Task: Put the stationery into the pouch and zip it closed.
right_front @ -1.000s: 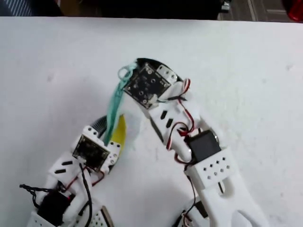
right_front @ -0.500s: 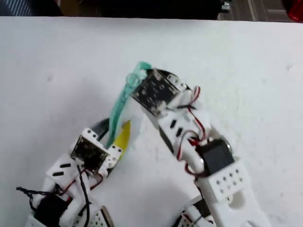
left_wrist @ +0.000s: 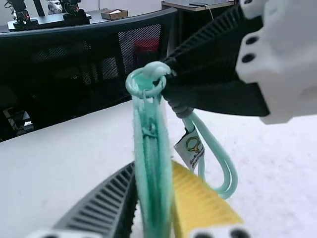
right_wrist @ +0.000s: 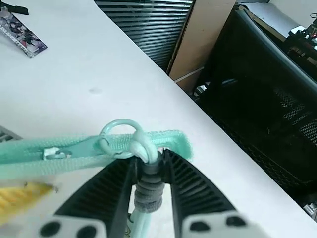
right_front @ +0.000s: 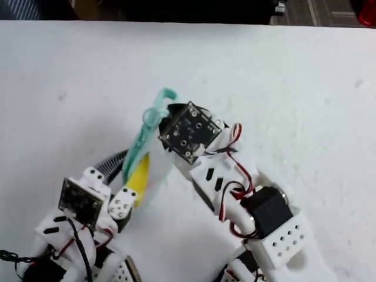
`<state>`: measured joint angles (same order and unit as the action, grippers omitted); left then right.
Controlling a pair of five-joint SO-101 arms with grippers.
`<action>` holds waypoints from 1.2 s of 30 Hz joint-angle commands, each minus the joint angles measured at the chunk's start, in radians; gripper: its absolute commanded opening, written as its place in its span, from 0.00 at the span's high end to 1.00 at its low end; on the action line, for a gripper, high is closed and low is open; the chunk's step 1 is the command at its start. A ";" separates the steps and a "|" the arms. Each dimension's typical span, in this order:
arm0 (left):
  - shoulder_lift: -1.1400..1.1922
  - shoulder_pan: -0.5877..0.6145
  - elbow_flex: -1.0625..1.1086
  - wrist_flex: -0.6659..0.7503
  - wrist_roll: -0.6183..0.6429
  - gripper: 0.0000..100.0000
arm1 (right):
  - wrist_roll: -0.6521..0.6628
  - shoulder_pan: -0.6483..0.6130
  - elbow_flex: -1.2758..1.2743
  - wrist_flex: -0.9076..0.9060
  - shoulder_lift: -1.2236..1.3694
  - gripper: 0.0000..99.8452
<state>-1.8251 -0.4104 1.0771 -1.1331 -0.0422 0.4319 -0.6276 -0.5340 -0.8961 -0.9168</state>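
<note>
Cloth pouch (right_front: pixel 140 141), matt table (right_front: pixel 294 88)

One pouch (right_front: pixel 138 143), one cord loop (left_wrist: pixel 218 169), one left end effector (left_wrist: pixel 153 212), one right end effector (right_wrist: pixel 148 184)

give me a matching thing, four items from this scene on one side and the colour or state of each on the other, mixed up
1 pouch
2 left claw
3 right claw
4 table

a white
b shut on the grey bead
c mint green, stretched between the claws
d shut on the pouch

Pairs: 1-c, 2-d, 3-b, 4-a
</note>
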 commanded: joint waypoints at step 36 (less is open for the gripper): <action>-0.007 -0.097 0.021 0.025 -0.063 0.98 | -0.012 0.303 0.135 0.094 0.202 0.98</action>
<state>-1.8220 -0.5132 1.1047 -1.1116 -0.1036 0.4273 -0.3744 -0.4296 -0.8009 -0.7112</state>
